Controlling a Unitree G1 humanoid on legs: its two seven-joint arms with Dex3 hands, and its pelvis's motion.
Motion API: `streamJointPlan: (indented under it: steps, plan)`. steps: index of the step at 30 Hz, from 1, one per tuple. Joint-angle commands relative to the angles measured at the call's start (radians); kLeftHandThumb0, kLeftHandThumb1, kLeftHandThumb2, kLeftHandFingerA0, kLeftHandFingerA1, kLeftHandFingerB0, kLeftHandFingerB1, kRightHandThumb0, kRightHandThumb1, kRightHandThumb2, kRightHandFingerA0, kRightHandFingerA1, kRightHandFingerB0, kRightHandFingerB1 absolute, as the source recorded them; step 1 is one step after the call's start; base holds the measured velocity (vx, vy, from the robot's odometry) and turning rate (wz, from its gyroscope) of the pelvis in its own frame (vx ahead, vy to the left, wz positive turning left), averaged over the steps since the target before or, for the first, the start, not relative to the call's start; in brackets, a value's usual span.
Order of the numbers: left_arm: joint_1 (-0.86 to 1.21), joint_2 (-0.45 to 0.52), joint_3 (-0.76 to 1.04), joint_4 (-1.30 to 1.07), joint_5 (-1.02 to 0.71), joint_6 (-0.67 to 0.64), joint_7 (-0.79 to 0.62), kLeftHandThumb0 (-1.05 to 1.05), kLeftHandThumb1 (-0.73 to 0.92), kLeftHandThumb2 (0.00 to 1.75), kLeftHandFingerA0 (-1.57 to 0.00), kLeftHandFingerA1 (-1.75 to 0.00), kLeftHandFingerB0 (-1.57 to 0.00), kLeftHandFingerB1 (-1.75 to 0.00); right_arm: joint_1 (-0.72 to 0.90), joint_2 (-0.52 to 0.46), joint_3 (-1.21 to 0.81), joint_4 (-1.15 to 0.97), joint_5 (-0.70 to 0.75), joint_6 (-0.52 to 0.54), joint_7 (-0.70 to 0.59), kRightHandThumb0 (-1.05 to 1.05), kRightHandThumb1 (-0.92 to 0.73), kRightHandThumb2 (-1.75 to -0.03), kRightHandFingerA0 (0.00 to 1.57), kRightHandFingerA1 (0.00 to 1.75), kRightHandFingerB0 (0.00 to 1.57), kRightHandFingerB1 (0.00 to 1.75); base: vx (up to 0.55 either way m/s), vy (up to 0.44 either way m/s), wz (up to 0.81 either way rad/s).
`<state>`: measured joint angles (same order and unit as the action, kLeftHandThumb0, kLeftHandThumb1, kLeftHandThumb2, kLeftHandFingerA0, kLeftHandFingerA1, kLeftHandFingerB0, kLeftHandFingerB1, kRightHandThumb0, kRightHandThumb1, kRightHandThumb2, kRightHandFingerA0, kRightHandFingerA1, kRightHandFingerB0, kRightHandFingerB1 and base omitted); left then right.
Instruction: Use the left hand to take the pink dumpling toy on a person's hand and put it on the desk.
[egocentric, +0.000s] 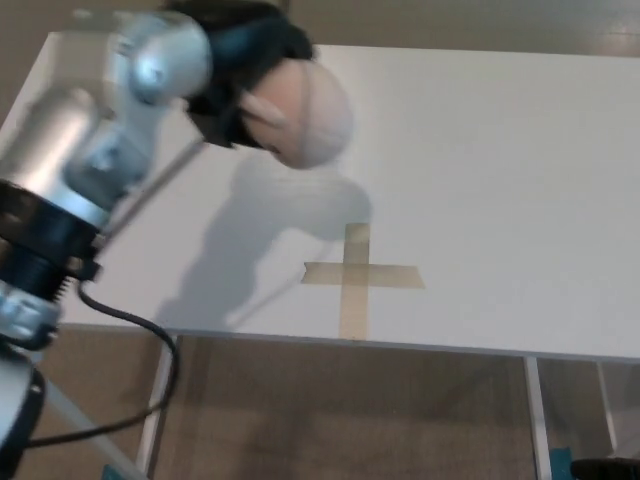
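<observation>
The robot's left hand (245, 70) grips the pink dumpling toy (305, 115) in the upper left of the frame — lifted clear of the white desk (500, 170), its shadow cast below. A tan tape cross (355, 275) at lower centre, uncovered, marks the spot the toy was lifted from — the toy is not yet placed.

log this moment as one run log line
left hand: shut on pink dumpling toy | toy: lifted above desk | tape cross: uncovered | right hand: not in view
</observation>
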<state>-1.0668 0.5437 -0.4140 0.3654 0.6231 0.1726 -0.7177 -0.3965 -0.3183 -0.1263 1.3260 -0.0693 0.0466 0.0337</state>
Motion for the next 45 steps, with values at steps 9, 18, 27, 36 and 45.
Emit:
streamJointPlan:
  steps: [9, 18, 27, 36, 45]
  plan:
    - [0.002, 0.136, 0.045, 0.196, -0.020, -0.099, -0.003, -0.29, 0.80, 0.64, -0.44, -0.38, -0.41, -0.35, 0.012, -0.007, 0.007, 0.002, -0.006, 0.007, 0.002, -0.24, -0.69, -0.60, 0.65, 0.44, 0.55, 0.42, 0.00, 0.000, 0.00]
    - [-0.006, 0.098, 0.005, 0.467, 0.021, -0.111, 0.108, -0.25, 0.81, 0.64, -0.80, -0.50, -0.44, -0.37, 0.011, -0.006, 0.007, 0.002, -0.005, 0.006, 0.003, -0.24, -0.69, -0.60, 0.65, 0.44, 0.56, 0.43, 0.00, 0.000, 0.00]
    - [-0.024, 0.032, -0.026, 0.649, 0.027, -0.095, 0.182, -0.27, 0.82, 0.65, -0.68, -0.46, -0.35, -0.35, 0.009, -0.008, 0.005, 0.001, -0.002, 0.006, 0.011, -0.25, -0.69, -0.60, 0.65, 0.45, 0.55, 0.42, 0.00, 0.000, 0.00]
    - [0.021, 0.019, -0.039, 0.680, 0.029, -0.152, 0.262, -0.28, 0.79, 0.63, -0.54, -0.42, -0.36, -0.35, 0.008, -0.006, 0.008, 0.002, -0.005, 0.006, 0.010, -0.25, -0.69, -0.60, 0.65, 0.45, 0.55, 0.42, 0.00, 0.000, 0.00]
    - [0.047, 0.013, -0.042, 0.655, 0.018, -0.170, 0.274, -0.41, 0.54, 0.77, -0.74, -0.62, -0.39, -0.46, 0.005, -0.010, 0.005, 0.000, -0.003, 0.007, 0.013, -0.25, -0.69, -0.60, 0.65, 0.45, 0.55, 0.42, 0.00, 0.000, 0.00]
